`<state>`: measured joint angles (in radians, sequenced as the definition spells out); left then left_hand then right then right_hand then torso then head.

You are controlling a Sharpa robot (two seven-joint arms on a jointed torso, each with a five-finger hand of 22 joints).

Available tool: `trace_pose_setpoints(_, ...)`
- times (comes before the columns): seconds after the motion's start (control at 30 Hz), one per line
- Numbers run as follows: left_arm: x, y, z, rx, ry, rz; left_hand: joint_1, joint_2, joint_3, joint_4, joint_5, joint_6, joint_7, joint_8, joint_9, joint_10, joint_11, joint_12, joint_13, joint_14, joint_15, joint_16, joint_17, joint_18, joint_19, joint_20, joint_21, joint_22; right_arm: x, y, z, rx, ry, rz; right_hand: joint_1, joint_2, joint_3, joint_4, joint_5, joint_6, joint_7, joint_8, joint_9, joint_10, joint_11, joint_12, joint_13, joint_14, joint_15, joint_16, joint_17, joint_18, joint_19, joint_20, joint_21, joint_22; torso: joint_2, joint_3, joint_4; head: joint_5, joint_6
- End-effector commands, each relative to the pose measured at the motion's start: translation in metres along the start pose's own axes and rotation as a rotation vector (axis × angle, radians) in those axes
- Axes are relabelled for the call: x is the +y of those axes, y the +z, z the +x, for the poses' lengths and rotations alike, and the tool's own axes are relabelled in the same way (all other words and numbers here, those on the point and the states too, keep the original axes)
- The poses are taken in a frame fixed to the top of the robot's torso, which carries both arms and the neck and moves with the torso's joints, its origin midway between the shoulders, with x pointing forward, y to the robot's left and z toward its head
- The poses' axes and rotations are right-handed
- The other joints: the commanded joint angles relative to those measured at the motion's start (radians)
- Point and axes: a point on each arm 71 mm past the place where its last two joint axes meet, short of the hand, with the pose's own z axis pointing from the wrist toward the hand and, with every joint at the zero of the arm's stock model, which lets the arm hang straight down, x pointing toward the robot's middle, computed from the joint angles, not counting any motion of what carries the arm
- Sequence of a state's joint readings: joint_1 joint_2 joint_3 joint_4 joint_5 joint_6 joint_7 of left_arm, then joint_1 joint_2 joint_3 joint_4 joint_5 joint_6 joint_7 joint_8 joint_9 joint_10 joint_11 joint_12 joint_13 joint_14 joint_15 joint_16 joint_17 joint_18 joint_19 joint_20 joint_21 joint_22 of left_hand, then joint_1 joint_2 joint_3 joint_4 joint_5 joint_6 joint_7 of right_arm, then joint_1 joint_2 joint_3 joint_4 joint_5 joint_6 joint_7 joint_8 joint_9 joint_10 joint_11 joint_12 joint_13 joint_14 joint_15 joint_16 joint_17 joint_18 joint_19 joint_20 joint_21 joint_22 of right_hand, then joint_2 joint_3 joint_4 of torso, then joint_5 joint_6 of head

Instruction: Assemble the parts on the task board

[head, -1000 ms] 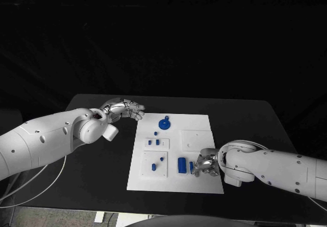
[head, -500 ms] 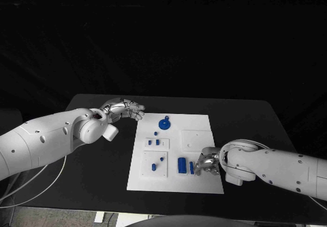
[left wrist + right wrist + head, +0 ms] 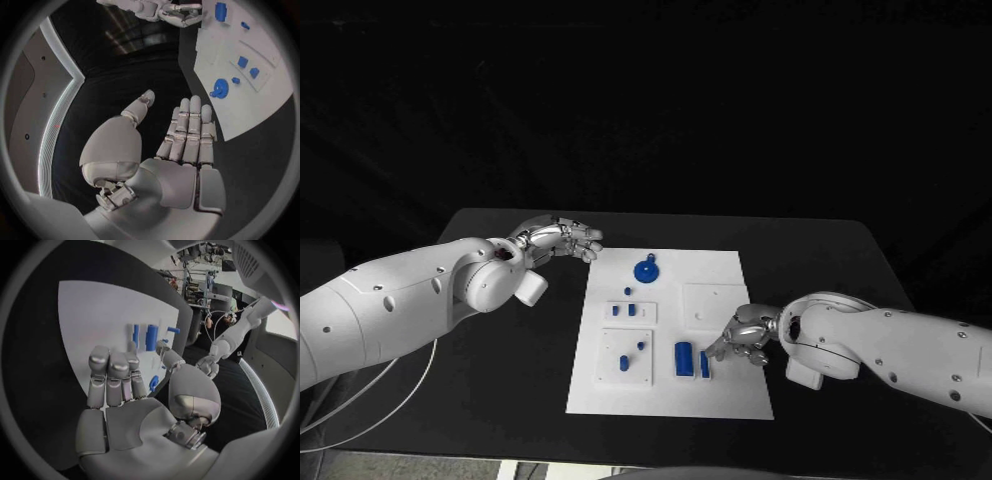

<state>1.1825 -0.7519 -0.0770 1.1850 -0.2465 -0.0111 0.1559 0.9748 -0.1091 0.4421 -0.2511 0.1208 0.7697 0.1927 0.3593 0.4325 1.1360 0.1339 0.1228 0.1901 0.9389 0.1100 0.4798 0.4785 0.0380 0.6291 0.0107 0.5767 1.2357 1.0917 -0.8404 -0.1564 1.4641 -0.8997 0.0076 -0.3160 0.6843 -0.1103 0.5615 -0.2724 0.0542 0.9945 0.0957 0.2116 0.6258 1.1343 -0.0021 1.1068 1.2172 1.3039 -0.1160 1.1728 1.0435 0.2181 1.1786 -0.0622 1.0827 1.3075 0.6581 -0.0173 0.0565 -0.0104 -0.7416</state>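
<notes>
The white task board (image 3: 718, 395) lies mid-table. On it are a round blue part with a tab (image 3: 646, 267), several small blue parts (image 3: 633, 310), and a blue block (image 3: 682, 358) with a slim blue bar (image 3: 705, 363) beside it. My right hand (image 3: 743, 340) hovers over the board's right side, just right of the block and bar. Its fingers (image 3: 111, 371) are partly curled and grip nothing; a small blue part (image 3: 154, 383) shows in the gap by the thumb. My left hand (image 3: 560, 238) floats off the board's far left corner, with flat fingers (image 3: 187, 131) and an empty palm.
The black table (image 3: 502, 360) runs well past the board on both sides. The left wrist view shows the board (image 3: 250, 115), the round part (image 3: 220, 89) and my right hand (image 3: 178, 12) beyond it.
The whole head picture has shifted, so the camera moved. Relative to the board, my right hand has drawn slightly away from the block and bar toward the far side. The left hand holds still.
</notes>
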Motion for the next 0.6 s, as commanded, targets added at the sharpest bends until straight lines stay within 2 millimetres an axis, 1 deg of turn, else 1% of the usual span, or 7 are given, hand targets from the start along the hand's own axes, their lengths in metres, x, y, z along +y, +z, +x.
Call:
trace_pose_setpoints(0.03,-0.004,0.002,-0.003,-0.059,-0.01,0.049,-0.004,-0.002,0.001,0.003,-0.005,-0.003,-0.004,0.007,-0.002,0.003,-0.004,-0.006,0.002,0.007,-0.001,-0.006,0.001,0.004,0.007,-0.002,-0.005,0.002,0.01,0.0,-0.02,-0.067,0.129,-0.163,-0.008,0.016,-0.04,-0.018,0.035,-0.023,0.016,-0.005,0.003,-0.011,0.001,-0.006,-0.001,-0.003,0.007,-0.007,-0.001,0.044,-0.011,-0.002,-0.009,0.008,-0.003,-0.0002,-0.0014,-0.008,0.028)
trace_pose_setpoints(0.07,-0.005,0.004,-0.005,-0.08,-0.02,0.061,-0.003,-0.001,0.002,0.003,-0.005,-0.001,-0.005,0.007,-0.001,0.004,-0.004,-0.006,0.002,0.008,-0.002,-0.006,0.002,0.004,0.008,-0.002,-0.006,0.002,0.013,0.001,-0.034,-0.099,0.172,-0.202,-0.001,0.022,-0.062,-0.02,0.063,-0.024,0.016,-0.004,0.005,-0.014,0.002,-0.005,-0.001,-0.005,0.007,-0.008,-0.001,0.044,-0.016,-0.003,-0.012,0.009,-0.008,-0.0016,-0.0025,-0.01,0.036)
trace_pose_setpoints(0.2,-0.006,0.007,-0.008,-0.119,-0.045,0.078,0.0,0.002,0.003,0.002,-0.004,0.002,-0.006,0.01,-0.001,0.007,-0.005,-0.004,0.002,0.007,-0.002,-0.008,0.004,0.005,0.009,-0.003,-0.006,0.003,0.015,0.006,-0.074,-0.221,0.288,-0.275,0.049,0.042,-0.107,-0.018,0.086,-0.024,0.014,-0.001,0.011,-0.023,0.0,-0.005,-0.002,-0.012,0.005,-0.019,-0.003,0.044,-0.028,-0.004,-0.027,0.005,-0.02,-0.0034,-0.006,-0.014,0.062)
trace_pose_setpoints(0.37,-0.006,0.012,-0.014,-0.158,-0.061,0.086,0.007,0.006,0.006,-0.002,-0.003,0.005,-0.008,0.011,-0.001,0.003,-0.004,-0.007,0.001,-0.003,0.002,-0.019,0.004,0.006,0.01,0.0,-0.008,0.005,0.012,0.013,-0.113,-0.344,0.432,-0.317,0.098,0.049,-0.112,-0.019,0.115,-0.038,0.02,-0.007,0.01,-0.054,0.005,-0.03,-0.015,-0.047,0.01,-0.058,-0.02,0.043,-0.061,0.005,-0.064,-0.007,-0.038,-0.005,-0.0062,-0.02,0.08)
trace_pose_setpoints(0.5,-0.007,0.017,-0.02,-0.198,-0.073,0.094,0.011,0.009,0.008,-0.005,-0.001,0.001,-0.009,0.009,-0.004,-0.01,0.003,-0.016,-0.003,-0.02,0.011,-0.037,0.002,0.007,0.006,0.007,-0.015,0.007,0.012,0.022,-0.135,-0.406,0.525,-0.358,0.144,0.048,-0.104,-0.013,0.122,-0.061,0.036,-0.015,0.012,-0.122,0.024,-0.118,-0.08,-0.113,0.031,-0.171,-0.079,0.038,-0.139,0.043,-0.169,-0.054,-0.055,-0.0047,-0.006,-0.018,0.092)
trace_pose_setpoints(0.53,-0.009,0.018,-0.022,-0.207,-0.073,0.099,0.013,0.01,0.009,-0.006,-0.001,-0.002,-0.009,0.008,-0.005,-0.017,0.006,-0.021,-0.006,-0.029,0.015,-0.044,0.0,0.009,0.005,0.01,-0.017,0.007,0.012,0.025,-0.139,-0.412,0.55,-0.37,0.164,0.043,-0.092,-0.006,0.12,-0.068,0.043,-0.017,0.013,-0.148,0.031,-0.155,-0.109,-0.146,0.04,-0.216,-0.102,0.032,-0.172,0.059,-0.21,-0.072,-0.059,-0.0048,-0.0057,-0.018,0.103)
trace_pose_setpoints(0.6,-0.013,0.022,-0.026,-0.219,-0.078,0.105,0.014,0.009,0.01,-0.007,-0.001,-0.009,-0.012,0.004,-0.009,-0.041,0.016,-0.036,-0.015,-0.052,0.024,-0.063,-0.004,0.011,-0.004,0.019,-0.024,0.007,0.012,0.028,-0.145,-0.429,0.595,-0.393,0.174,0.049,-0.072,-0.012,0.12,-0.09,0.053,-0.025,0.012,-0.2,0.055,-0.252,-0.191,-0.217,0.071,-0.315,-0.154,0.013,-0.248,0.094,-0.297,-0.112,-0.071,-0.0021,-0.0059,-0.016,0.107)
